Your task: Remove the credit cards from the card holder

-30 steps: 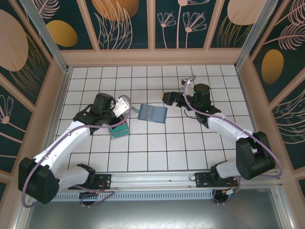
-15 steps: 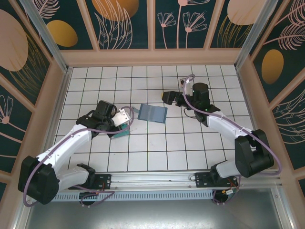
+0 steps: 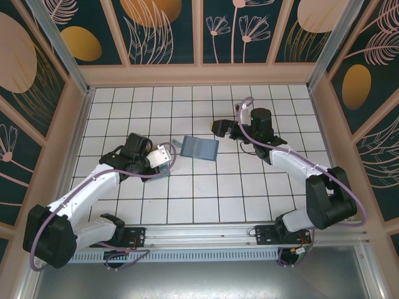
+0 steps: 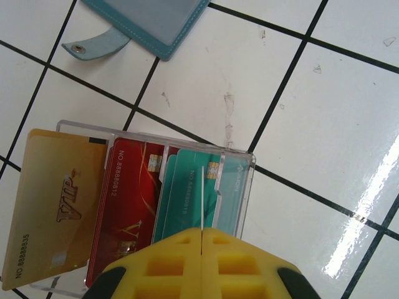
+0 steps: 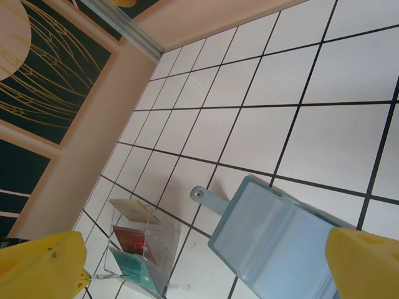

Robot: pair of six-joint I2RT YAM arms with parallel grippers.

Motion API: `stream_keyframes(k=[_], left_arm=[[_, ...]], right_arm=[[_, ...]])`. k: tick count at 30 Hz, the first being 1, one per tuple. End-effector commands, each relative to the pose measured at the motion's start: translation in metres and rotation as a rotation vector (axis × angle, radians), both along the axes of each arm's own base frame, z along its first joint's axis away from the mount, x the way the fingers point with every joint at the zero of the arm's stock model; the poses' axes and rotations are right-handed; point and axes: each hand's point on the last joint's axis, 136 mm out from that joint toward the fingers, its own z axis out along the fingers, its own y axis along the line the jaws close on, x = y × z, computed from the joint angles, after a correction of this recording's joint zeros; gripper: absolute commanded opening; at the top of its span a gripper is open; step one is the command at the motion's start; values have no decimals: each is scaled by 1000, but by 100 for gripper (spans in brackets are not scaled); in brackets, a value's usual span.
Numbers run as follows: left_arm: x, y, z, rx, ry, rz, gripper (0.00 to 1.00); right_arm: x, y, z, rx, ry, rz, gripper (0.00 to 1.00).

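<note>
The card holder (image 3: pixel 199 148) is a slate-blue sleeve lying open and flat on the white tiles, its snap tab pointing left; its corner and tab sit at the top of the left wrist view (image 4: pixel 149 15). Its clear pockets (image 5: pixel 280 243) look empty. A gold credit card (image 4: pixel 50 212) and a red one (image 4: pixel 128 205) lean in a clear plastic tray (image 4: pixel 246 187) beside teal cards (image 4: pixel 187 193). My left gripper (image 4: pixel 202 232) is shut on a thin card seen edge-on, right over the tray (image 3: pixel 159 168). To the right of the holder, my right gripper (image 3: pixel 219 128) stands open, apart from it.
The tray (image 5: pixel 143 249) stands about one tile left of the holder. Wooden walls (image 3: pixel 199 73) fence in the tiled floor on three sides. Bare tiles stretch in front of the holder and along the back.
My left gripper has moved slightly toward the front and lower with its card and now covers most of the tray. The right gripper has barely shifted.
</note>
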Motion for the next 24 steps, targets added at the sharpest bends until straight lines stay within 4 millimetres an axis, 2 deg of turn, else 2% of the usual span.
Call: stream_keyframes(k=[1,9,14,21,24], left_arm=[[-5,-5,-9,-1,22,-52,0],[-2,-5,-21,4,2,-56,0],[6,-2,-22,26,-32,-38,0],[6,6,-23,89,-53,-73,0],[9,6,-16,103,-55,-76,0]], right_arm=[[2,5,7,19,-8,15,99],[1,5,8,16,-8,19,99],[2,7,7,19,-2,23,99],[4,9,7,26,9,29,99],[3,8,5,23,14,28,99]])
